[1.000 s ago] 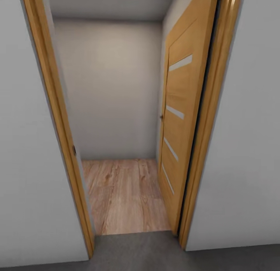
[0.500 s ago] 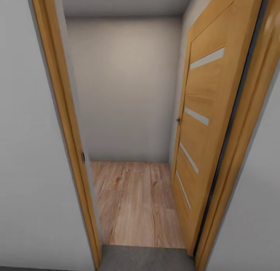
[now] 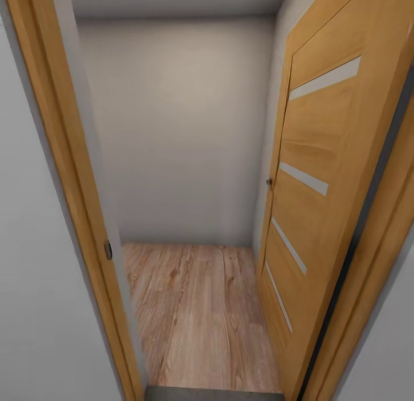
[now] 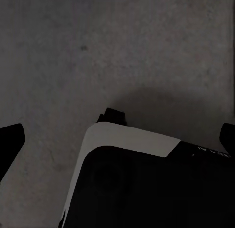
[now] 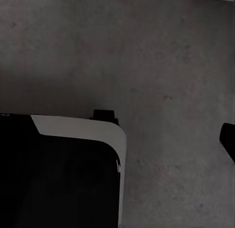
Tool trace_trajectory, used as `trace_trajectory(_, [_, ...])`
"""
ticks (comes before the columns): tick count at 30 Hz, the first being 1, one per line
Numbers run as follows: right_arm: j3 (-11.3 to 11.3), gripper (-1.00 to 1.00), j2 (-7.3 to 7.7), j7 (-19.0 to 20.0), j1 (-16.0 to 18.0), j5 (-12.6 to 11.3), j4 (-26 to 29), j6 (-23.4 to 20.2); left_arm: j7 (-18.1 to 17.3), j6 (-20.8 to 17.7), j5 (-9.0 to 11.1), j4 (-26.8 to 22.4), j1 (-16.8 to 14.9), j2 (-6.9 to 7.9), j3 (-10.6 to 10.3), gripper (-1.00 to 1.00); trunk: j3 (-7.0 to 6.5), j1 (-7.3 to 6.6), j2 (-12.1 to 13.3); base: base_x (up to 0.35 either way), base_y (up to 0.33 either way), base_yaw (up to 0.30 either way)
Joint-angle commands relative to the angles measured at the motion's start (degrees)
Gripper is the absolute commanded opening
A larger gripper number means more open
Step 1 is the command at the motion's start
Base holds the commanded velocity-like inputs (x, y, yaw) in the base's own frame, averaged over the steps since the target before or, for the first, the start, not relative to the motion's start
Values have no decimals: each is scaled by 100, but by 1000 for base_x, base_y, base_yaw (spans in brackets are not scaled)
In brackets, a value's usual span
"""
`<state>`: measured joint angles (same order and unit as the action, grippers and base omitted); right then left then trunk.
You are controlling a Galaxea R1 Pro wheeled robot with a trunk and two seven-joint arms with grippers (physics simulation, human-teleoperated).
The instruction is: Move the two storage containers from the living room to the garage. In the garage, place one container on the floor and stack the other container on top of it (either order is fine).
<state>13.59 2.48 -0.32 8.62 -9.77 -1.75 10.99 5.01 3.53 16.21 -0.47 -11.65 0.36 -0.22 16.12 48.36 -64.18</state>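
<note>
Doorway (image 3: 184, 217) nearer, concrete strip (image 3: 213, 394) thinner

Base (image 4: 147, 189) showing a black body with a rounded white edge band and a small black tab; black fingers (image 4: 11, 139) showing at the frame edges.

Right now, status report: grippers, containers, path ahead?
Both grippers empty over grey concrete floor. No containers sighted. Doorway ahead: wooden door swung open, wood plank floor beyond.
</note>
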Motion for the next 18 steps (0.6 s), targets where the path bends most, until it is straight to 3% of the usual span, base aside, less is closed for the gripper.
trace_trajectory(1, [49, 100, -2, -3, 8, -52, -19, 36, 9, 17, 23, 3, -4, -1, -5, 100, 7, 4, -4, 322, 0, 0])
trace_trajectory(18, [56, 100, -28, -3, 8, -52, -19, 23, 9, 17, 15, 3, -4, -1, -5, 100, 7, 4, -4, 322, -4, 0])
